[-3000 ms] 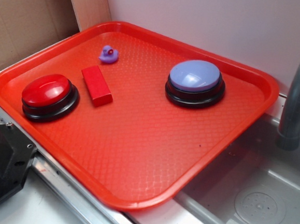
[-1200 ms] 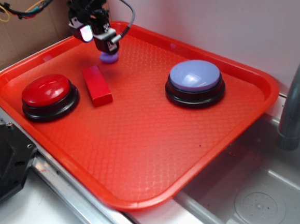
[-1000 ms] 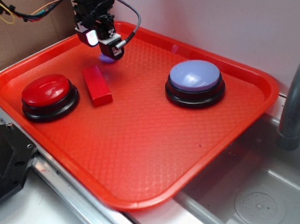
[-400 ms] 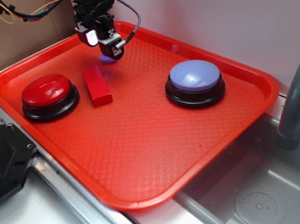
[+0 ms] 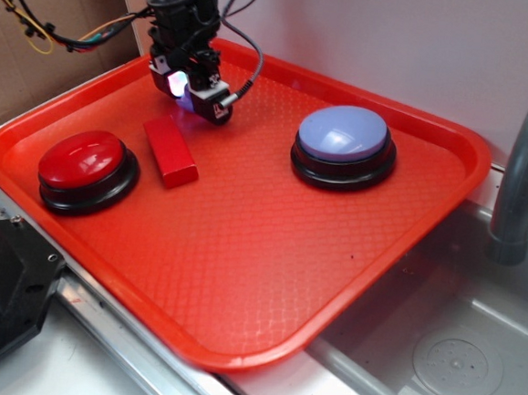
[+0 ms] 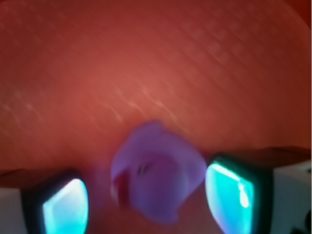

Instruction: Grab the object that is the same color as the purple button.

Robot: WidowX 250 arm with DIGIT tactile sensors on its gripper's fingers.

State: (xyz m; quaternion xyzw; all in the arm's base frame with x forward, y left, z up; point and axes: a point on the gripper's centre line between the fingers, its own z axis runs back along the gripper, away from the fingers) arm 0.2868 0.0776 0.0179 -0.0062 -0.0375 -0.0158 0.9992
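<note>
— Purple, that little duck (image 6: 156, 178) — where has it got to, relative to the red block (image 5: 170, 151)?

— Just beyond the block's far end, toward the back rim of the red tray (image 5: 241, 251). From where I stand the gripper (image 5: 197, 101) covers nearly all of it; only a purple glint shows between the black parts.

— Has the gripper got hold of it?

— Close up, the duck sits between the two fingers (image 6: 63, 204), a glowing pad on either side. There's a gap on the left and the right pad is close against its body. The view is blurred, but the gripper is open, so it isn't pinched, merely bracketed.

— And the purple button (image 5: 344, 145)?

— Well off to the block's right, alone. The red button (image 5: 88, 169) is near the block's left side.
</note>
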